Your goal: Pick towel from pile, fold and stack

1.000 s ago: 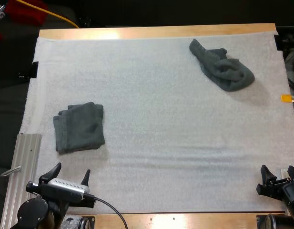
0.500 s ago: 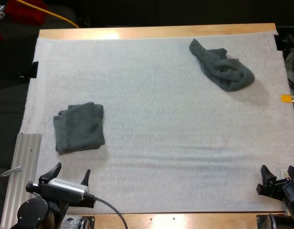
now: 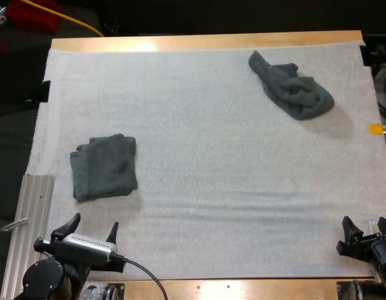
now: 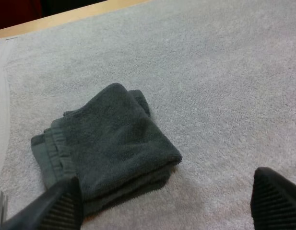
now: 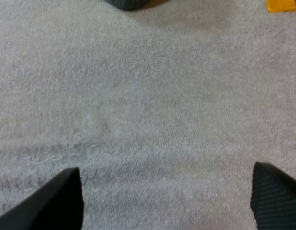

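Observation:
A folded dark grey-green towel lies flat on the left side of the white mat. The same folded towel sits just ahead of my left gripper, whose fingers stand wide apart with nothing between them. A crumpled towel lies at the mat's far right. My left gripper rests open near the front left edge, short of the folded towel. At the front right edge my right gripper is open over bare mat, and the crumpled towel's edge lies far ahead of it.
A ribbed metal rail runs along the table's left front side. The wooden table edge borders the mat at the far side.

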`<state>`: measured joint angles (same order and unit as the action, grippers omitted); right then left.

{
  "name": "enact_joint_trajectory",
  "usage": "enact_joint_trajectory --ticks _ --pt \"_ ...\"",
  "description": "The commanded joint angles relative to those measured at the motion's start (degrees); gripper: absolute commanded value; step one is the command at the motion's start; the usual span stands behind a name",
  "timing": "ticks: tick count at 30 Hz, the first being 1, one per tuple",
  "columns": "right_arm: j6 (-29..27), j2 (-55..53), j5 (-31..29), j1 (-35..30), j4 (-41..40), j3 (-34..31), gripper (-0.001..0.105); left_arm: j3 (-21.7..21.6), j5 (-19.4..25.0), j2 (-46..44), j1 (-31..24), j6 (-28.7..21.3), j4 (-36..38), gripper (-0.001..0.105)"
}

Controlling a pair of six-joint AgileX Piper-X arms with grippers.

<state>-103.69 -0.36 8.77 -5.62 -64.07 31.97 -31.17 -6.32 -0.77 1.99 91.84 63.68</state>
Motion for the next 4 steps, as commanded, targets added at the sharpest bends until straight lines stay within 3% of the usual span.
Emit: enact_joint_trajectory --ticks 1,4 --pt "0.1 -2.7 0.2 0.0 -0.3 0.3 0.07 -0.2 0.2 -8.0 0.0 0.4 -1.0 0.07" --pt "0.1 -2.7 0.2 0.0 -0.3 0.3 0.07 -0.2 0.2 -8.0 0.0 0.4 -1.0 0.07"
